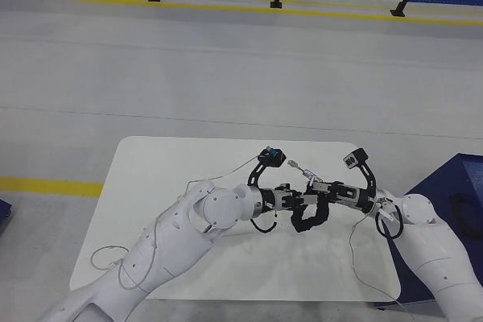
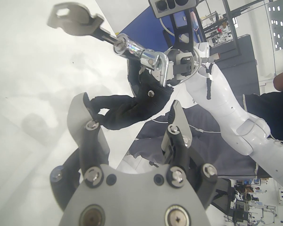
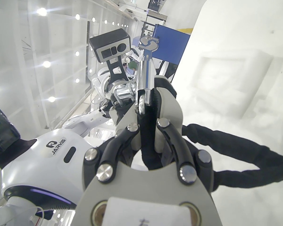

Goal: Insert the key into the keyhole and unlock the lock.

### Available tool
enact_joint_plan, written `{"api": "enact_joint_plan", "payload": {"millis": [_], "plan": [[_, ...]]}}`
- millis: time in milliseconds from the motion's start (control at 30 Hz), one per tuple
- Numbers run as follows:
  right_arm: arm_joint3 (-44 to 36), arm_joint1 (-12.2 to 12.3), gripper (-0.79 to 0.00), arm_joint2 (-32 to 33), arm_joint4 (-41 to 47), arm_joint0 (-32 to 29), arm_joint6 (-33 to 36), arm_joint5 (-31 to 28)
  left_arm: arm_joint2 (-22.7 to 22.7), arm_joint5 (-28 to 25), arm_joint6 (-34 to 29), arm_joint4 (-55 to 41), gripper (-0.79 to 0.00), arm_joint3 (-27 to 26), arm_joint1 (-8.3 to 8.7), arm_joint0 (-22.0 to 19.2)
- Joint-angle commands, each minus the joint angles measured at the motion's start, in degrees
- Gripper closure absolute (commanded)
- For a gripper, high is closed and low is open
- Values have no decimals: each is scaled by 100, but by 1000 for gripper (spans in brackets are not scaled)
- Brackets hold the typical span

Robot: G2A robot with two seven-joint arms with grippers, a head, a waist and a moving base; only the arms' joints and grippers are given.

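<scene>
Left gripper (image 2: pixel 131 102): fingers spread wide, holding nothing, just short of the lock (image 2: pixel 136 52).
Right gripper (image 3: pixel 149 99): clamped on the lock's hooked end, which its fingers partly hide.
Key (image 2: pixel 73 21): in the keyhole (image 2: pixel 117 46); blade tip hidden inside, head free.
Cable (image 3: pixel 250 151): black loop hanging from the lock, over the table (image 1: pixel 185 161).
Unlocked or not: cannot tell.
</scene>
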Motion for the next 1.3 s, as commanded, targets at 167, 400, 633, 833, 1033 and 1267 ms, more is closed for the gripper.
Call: {"api": "enact_joint_plan", "payload": {"millis": [167,400,633,833,1033,1267], "plan": [[119,-63,0,-10,-43,119,84,-10,130,81,84,114,-188,323,-174,-189],[214,-116,0,-23,-151,164,66,-29,11,53,81,178,0,383,-225,-196],[313,-168,0,-30,-279,195,-92,16,-216,-63,115,281,0,218,-198,-43],[367,-216,0,-68,-493,228,-294,47,-470,-261,171,345,0,-35,-143,172],[380,-264,0,-90,-553,223,-437,164,-743,-665,196,217,0,-249,-94,411],[379,-297,0,-79,-697,210,-577,255,-1006,-1006,261,198,0,-496,-40,671]]}}
